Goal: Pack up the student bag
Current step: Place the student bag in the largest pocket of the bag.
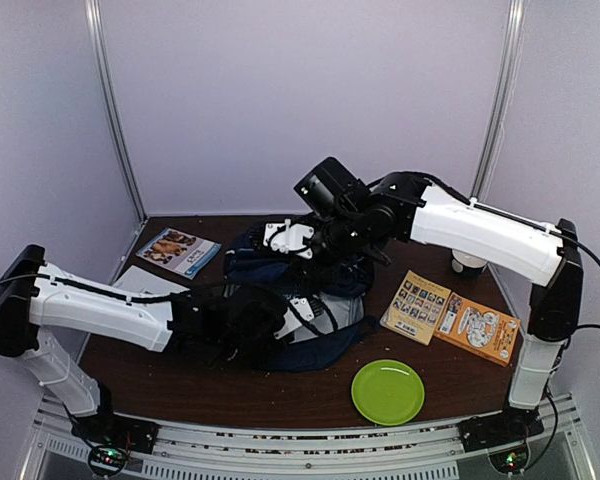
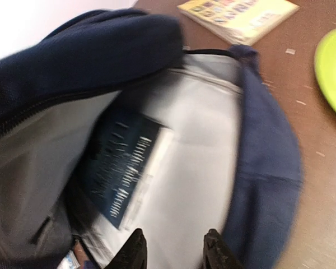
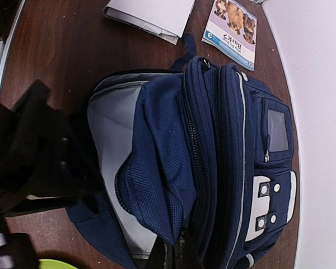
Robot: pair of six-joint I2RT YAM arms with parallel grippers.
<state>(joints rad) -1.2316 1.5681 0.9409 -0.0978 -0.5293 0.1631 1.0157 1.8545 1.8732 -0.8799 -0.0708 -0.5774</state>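
The navy student bag lies open in the middle of the table, its light grey lining showing. My right gripper is shut on the navy flap of the bag's opening and holds it up. My left gripper is open and empty at the bag's mouth, above the lining. A dark blue book with white print lies inside the bag, to the left of my left fingers. In the right wrist view the left arm covers the left of the opening.
A yellow booklet and an orange booklet lie right of the bag. A green plate sits at the front. A booklet with animal pictures and white paper lie at the left. A white cup stands behind the right arm.
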